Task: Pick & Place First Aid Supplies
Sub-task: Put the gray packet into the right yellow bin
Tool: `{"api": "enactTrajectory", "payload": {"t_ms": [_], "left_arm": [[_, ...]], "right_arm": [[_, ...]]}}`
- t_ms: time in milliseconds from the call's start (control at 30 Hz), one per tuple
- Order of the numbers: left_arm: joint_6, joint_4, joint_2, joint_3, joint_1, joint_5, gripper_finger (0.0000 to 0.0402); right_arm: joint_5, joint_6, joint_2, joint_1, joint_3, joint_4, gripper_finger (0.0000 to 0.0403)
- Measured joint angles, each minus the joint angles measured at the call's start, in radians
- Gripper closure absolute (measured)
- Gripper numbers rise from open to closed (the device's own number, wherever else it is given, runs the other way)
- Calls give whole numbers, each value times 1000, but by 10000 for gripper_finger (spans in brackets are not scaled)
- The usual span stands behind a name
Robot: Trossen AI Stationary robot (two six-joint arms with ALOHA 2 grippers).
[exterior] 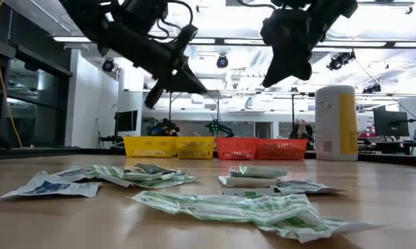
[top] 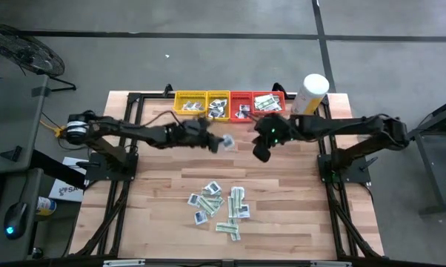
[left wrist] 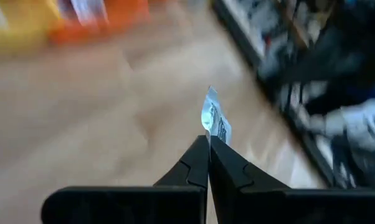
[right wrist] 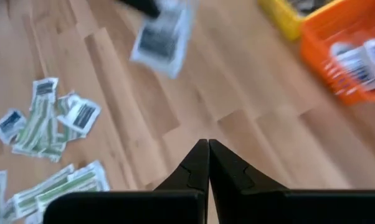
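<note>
Over the table's middle, my left gripper [top: 217, 142] is shut on a small white square packet with a dark centre [top: 227, 143]. This packet shows edge-on in the left wrist view [left wrist: 212, 112] and face-on in the right wrist view [right wrist: 161, 36]. My right gripper [top: 261, 153] hangs just right of it, shut, with nothing between its fingertips [right wrist: 208, 144]. The other first aid supplies [top: 219, 208], green-and-white strips and white squares, lie flat in a loose pile on the table's near half. My left gripper pinches the packet by its left edge between the two fingertips. The fingers come from the table's left, slanting a little downward. The packet sticks out beyond the fingertips, well clear of the table.
Along the far edge stand two yellow trays [top: 201, 104] and two red trays [top: 254, 102], each with packets in it. A tall white-and-yellow canister [top: 312, 93] stands right of them. Bare wood lies between the trays and the pile.
</note>
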Motion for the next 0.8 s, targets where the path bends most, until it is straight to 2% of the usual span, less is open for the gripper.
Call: {"api": "enactTrajectory", "payload": {"t_ms": [133,400,567,800], "left_arm": [[20,-28,-45,24,72,-91,401],[108,-132,-12,152,168,-267,401],[146,-254,42,257,221,-283,401],[250,-369,171,421,282,-256,401]], "right_arm": [[-13,-70,-24,-62,0,-4,403],[-55,-191,-29,-146,1,-14,403],[-56,-220,-29,-177,1,-22,403],[-55,-215,-29,-206,1,-20,403]]}}
